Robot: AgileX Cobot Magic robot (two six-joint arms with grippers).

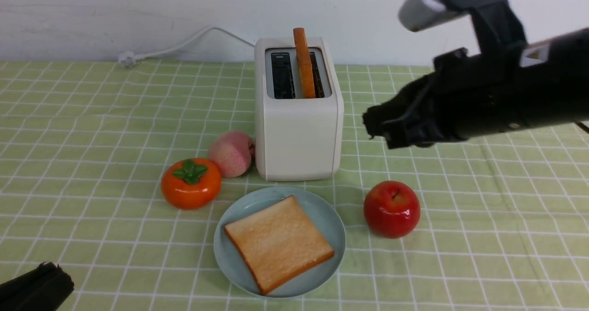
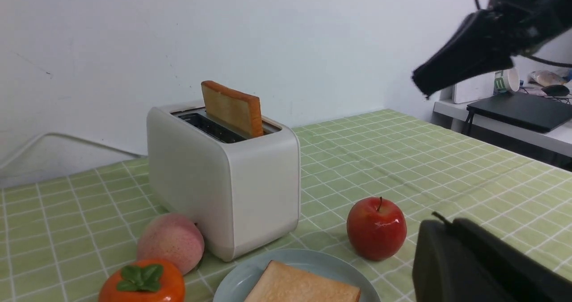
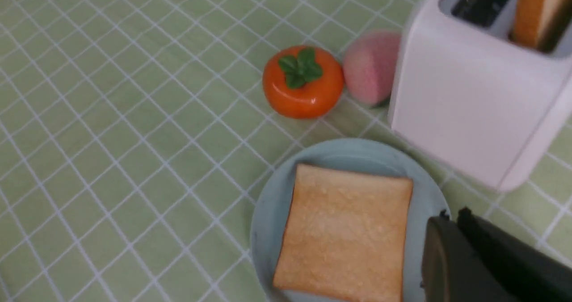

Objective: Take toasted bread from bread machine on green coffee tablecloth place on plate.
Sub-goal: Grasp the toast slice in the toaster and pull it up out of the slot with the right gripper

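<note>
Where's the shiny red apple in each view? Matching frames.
Front view: shiny red apple, right of the pale blue round plate.
Left wrist view: apple beside that plate, apart from the boxy white toaster.
Right wrist view: not in it.
Shared landmark: the toaster, in all three.

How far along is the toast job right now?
Done: one slice of toast lies flat on the plate. In hand: nothing; the right gripper hangs empty in the air beside the toaster, and the left gripper is held high at the near edge. Left: the second slice stands in the toaster's right slot.
</note>
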